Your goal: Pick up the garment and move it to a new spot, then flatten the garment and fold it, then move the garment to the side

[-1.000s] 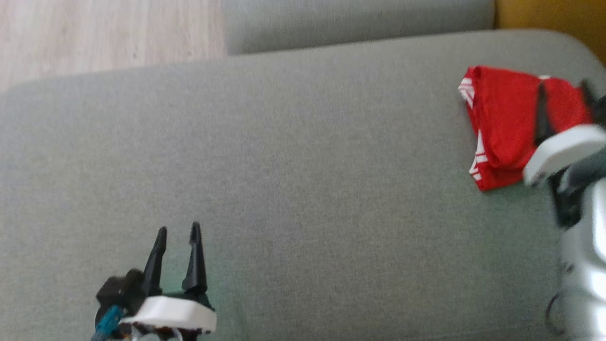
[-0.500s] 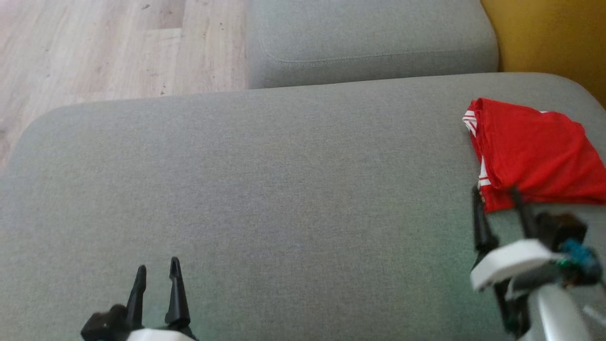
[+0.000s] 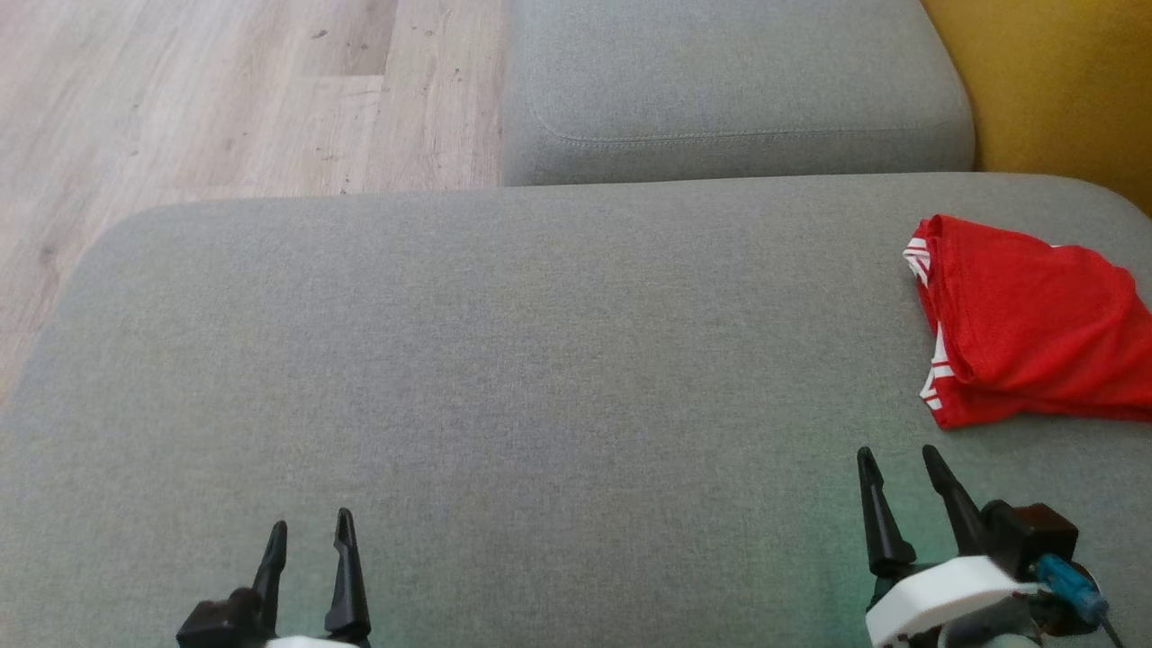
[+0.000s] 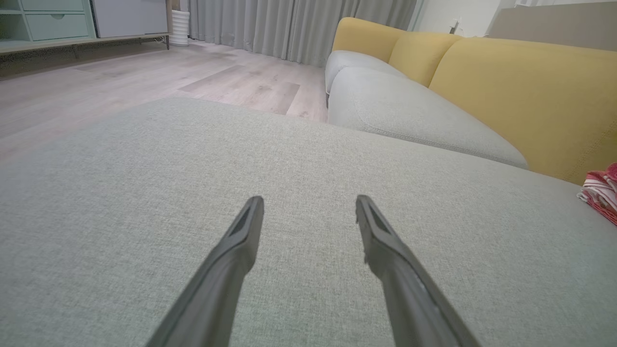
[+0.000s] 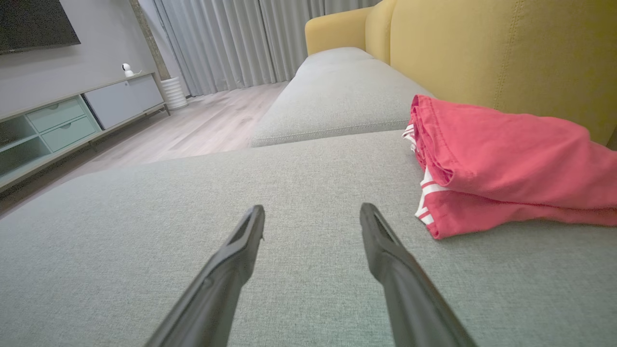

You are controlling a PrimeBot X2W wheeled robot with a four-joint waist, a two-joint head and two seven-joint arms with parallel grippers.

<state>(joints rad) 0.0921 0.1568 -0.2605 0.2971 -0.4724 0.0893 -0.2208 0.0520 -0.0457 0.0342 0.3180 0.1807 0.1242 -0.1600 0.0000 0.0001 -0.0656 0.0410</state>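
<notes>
Red white-striped folded garment [image 3: 1026, 333] lies on the grey fabric sofa cushion [image 3: 540, 360], far right, near the right pincer [image 3: 895, 453] (fully open, empty, as is the left pincer [image 3: 311, 520]). Risk: a stray nudge unfolds it.

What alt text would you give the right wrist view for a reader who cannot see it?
A folded red garment with white stripes lies on a grey sofa cushion, beside the right gripper's open, empty fingers. A yellow backrest stands behind it.
</notes>
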